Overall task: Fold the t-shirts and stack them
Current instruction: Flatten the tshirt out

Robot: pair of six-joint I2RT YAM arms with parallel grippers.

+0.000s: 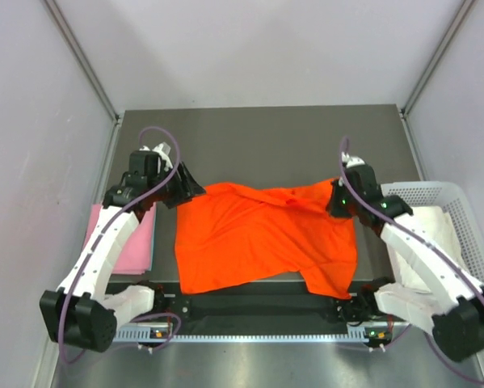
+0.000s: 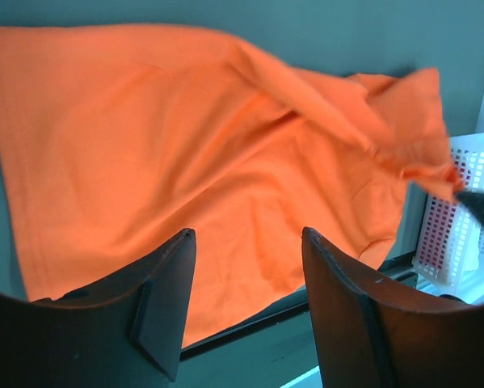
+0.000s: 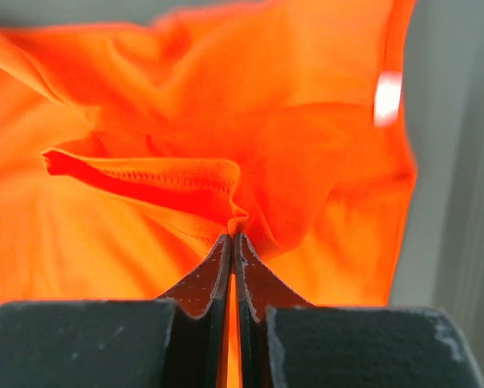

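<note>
The orange-red t-shirt (image 1: pixel 258 238) lies spread and rumpled across the middle of the grey table (image 1: pixel 258 145). My right gripper (image 1: pixel 338 204) is shut on a fold at its far right corner; in the right wrist view the jaws (image 3: pixel 233 236) pinch a hemmed edge of the orange-red t-shirt (image 3: pixel 145 178). My left gripper (image 1: pixel 195 190) is open and empty at the shirt's far left corner. The left wrist view shows the orange-red t-shirt (image 2: pixel 185 153) beyond my open left gripper (image 2: pixel 248 234). A folded pale pink t-shirt (image 1: pixel 132 242) lies at the left. A white t-shirt (image 1: pixel 431 226) lies in the basket.
A white mesh basket (image 1: pixel 460 202) stands at the right edge and also shows in the left wrist view (image 2: pixel 460 218). Grey walls close in the table on the left, right and back. The black rail (image 1: pixel 258 305) of the arm bases runs along the near edge.
</note>
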